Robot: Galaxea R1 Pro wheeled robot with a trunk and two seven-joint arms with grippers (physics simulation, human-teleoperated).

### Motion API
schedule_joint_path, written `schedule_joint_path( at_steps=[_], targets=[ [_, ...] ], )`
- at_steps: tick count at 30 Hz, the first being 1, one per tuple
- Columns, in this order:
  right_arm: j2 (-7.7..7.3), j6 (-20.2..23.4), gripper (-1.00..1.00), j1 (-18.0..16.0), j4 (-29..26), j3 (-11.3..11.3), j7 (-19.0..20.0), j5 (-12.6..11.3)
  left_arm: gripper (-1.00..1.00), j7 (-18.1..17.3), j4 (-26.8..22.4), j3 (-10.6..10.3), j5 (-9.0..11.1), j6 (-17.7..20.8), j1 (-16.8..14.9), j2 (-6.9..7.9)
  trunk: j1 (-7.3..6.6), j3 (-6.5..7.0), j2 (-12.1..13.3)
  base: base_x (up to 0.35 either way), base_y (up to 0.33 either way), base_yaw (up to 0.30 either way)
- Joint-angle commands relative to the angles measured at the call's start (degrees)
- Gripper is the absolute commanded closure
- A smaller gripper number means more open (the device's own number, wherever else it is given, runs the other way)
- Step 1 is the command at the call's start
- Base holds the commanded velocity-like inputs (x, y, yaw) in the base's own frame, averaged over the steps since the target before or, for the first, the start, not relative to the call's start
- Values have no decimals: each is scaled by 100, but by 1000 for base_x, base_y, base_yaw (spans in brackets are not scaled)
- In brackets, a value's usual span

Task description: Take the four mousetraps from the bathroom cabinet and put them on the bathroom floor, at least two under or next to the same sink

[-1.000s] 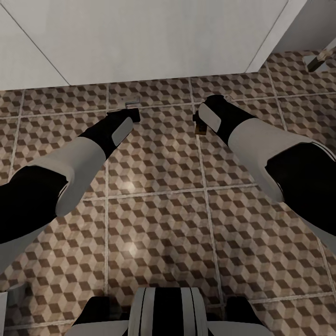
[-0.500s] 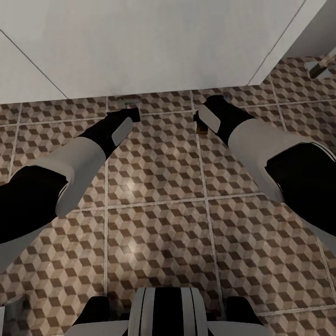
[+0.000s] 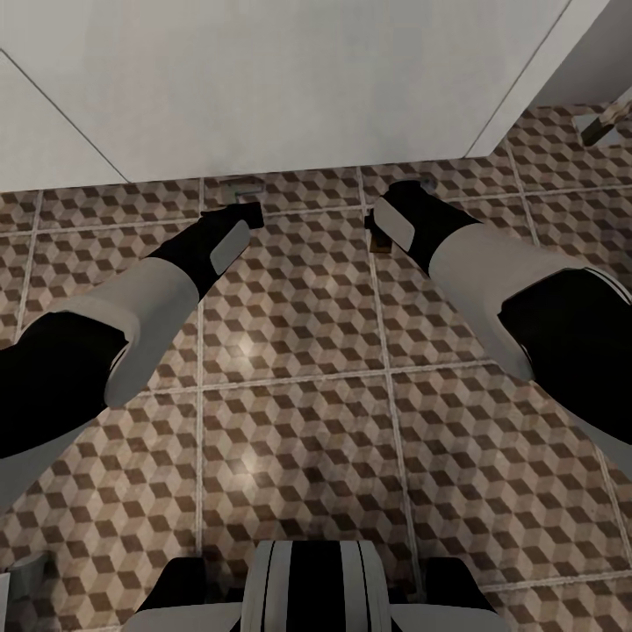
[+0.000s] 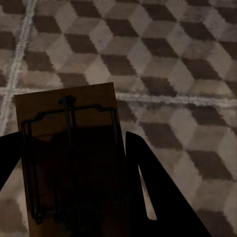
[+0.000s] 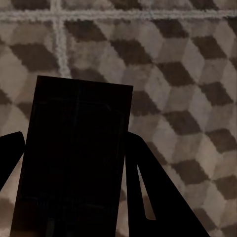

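Wrist views: mousetrap [image 4: 69,163] clamped in left gripper [image 4: 74,197], another mousetrap [image 5: 74,163] clamped in right gripper [image 5: 74,197], both above bathroom floor [image 3: 298,351]; risk of bouncing away if released from this height.

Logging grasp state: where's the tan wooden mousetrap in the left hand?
The tan wooden mousetrap sits between the left hand's fingers, wire side showing, held over the cube-patterned tile floor ahead of the robot.

Base moves slightly forward: the pale grey wall panel [image 3: 263,79] now reaches lower in frame, and the small grey object [image 3: 243,186] on the cube-patterned tiled floor [image 3: 298,412] sits against its base.
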Motion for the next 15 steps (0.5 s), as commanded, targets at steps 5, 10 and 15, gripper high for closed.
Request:
schedule_joint_path(
  at_steps=[5,10,15],
  targets=[
    [0,16,100,-1,-4,43,-39,-64,100,38,-11,-50,19,36,1,1,-1,-3,-1,-1,0,0],
    [0,16,100,-1,-2,43,-39,-63,100,38,-11,-49,19,36,0,3,-1,-3,-1,0,0,0],
    [0,16,100,0,-1,42,-39,-63,100,38,-11,-48,19,36,2,-3,-1,-3,-1,0,0,0]
  ],
)
